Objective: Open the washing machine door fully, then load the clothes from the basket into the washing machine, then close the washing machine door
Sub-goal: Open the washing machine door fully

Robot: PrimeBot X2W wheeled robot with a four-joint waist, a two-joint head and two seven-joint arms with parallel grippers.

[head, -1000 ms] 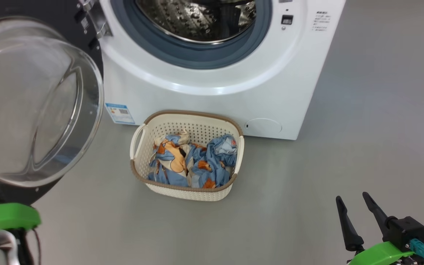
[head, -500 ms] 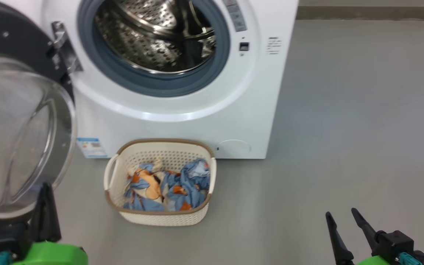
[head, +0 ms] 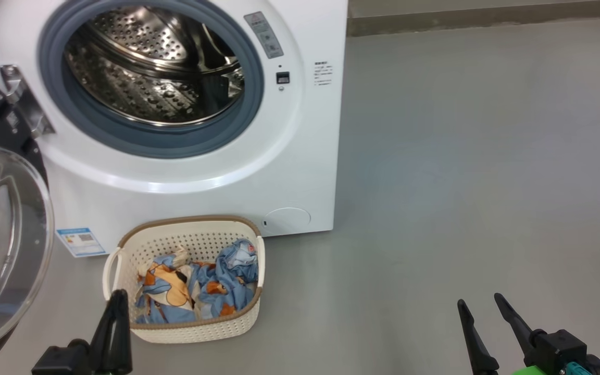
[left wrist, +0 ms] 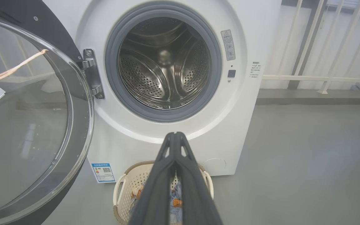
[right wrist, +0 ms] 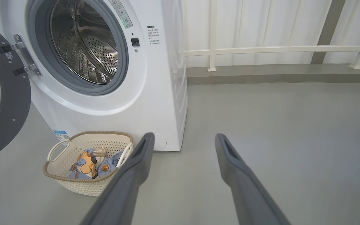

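Washing machine door (head: 3,245) stands open, clothes (head: 196,289) heaped in basket (head: 190,221).
Basket sits on floor (head: 435,182) just before washing machine (head: 310,156); left gripper (head: 119,299), fingers pressed together, hangs by its near left corner; right gripper (head: 479,300), spread wide and empty, is well apart.

Head down, wrists fwd; share washer (head: 201,198).

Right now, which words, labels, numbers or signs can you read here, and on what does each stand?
Nothing can be quoted; all print is too small or blurred.
Blue label, low on the washing machine front: a square code, unreadable.
Grey sticker beside the drum opening: a warning triangle, unreadable.
Black print right of it: blurred.
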